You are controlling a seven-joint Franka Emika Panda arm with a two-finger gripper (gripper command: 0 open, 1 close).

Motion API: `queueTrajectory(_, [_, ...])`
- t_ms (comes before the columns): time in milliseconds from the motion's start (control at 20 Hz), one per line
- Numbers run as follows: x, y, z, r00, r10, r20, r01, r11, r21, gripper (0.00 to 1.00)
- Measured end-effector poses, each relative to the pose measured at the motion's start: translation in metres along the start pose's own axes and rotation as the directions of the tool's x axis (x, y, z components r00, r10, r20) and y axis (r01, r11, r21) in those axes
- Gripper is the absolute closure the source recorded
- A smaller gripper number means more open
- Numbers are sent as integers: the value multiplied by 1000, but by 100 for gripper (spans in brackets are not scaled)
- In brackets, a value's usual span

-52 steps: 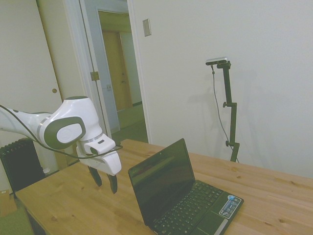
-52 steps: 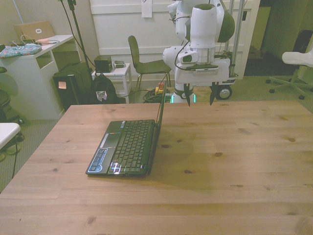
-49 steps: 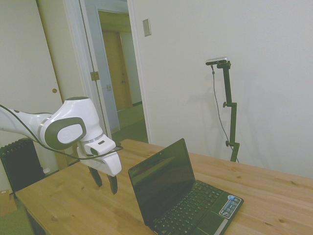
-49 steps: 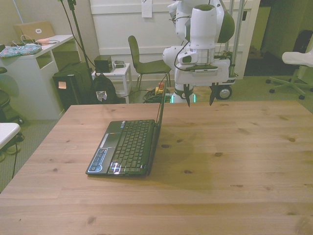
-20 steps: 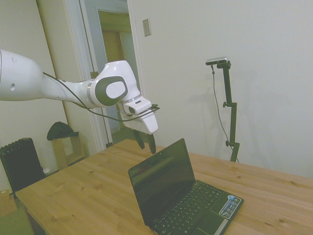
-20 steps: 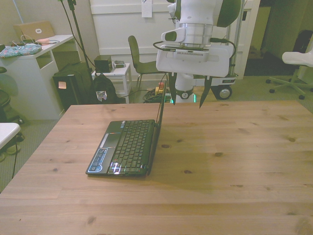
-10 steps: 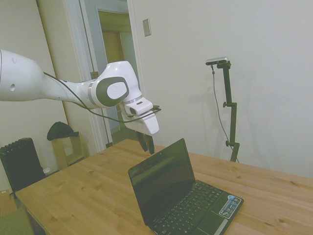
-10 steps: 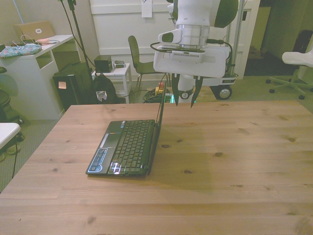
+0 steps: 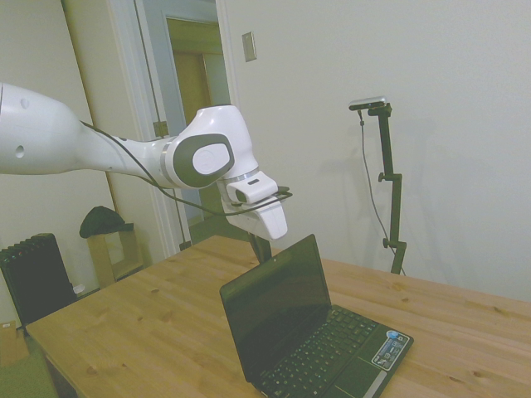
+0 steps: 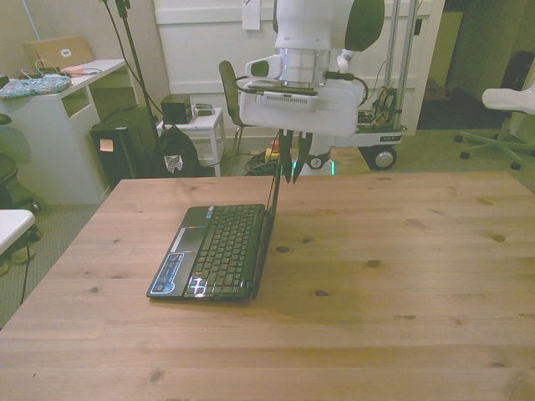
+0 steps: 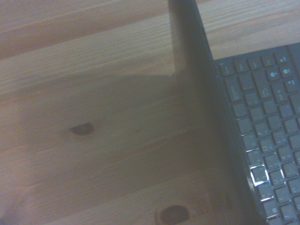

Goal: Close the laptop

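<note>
Two fingers nearly together, hand (image 10: 292, 167) empty behind open laptop (image 10: 217, 251) lid's top edge.

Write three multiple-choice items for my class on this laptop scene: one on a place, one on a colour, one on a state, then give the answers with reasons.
1. Where is the gripper?
A. Just behind the lid's top edge
B. On the keyboard
C. Resting on the table

2. What colour is the laptop?
A. Silver
B. Black
C. Red

3. How is the laptop lid?
A. Shut flat
B. Open, standing upright
C. Detached

Answers:
1 A, fingers hang by the lid's upper rim.
2 B, lid and keyboard are black.
3 B, keys are exposed below a raised screen.
</note>
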State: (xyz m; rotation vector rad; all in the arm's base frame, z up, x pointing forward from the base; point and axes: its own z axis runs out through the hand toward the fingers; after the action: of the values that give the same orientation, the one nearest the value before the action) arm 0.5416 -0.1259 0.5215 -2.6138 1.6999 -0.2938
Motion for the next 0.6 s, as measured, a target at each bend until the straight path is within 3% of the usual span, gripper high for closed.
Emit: queueTrajectory(600, [92, 91, 17, 998, 56, 21, -55, 998, -22, 100])
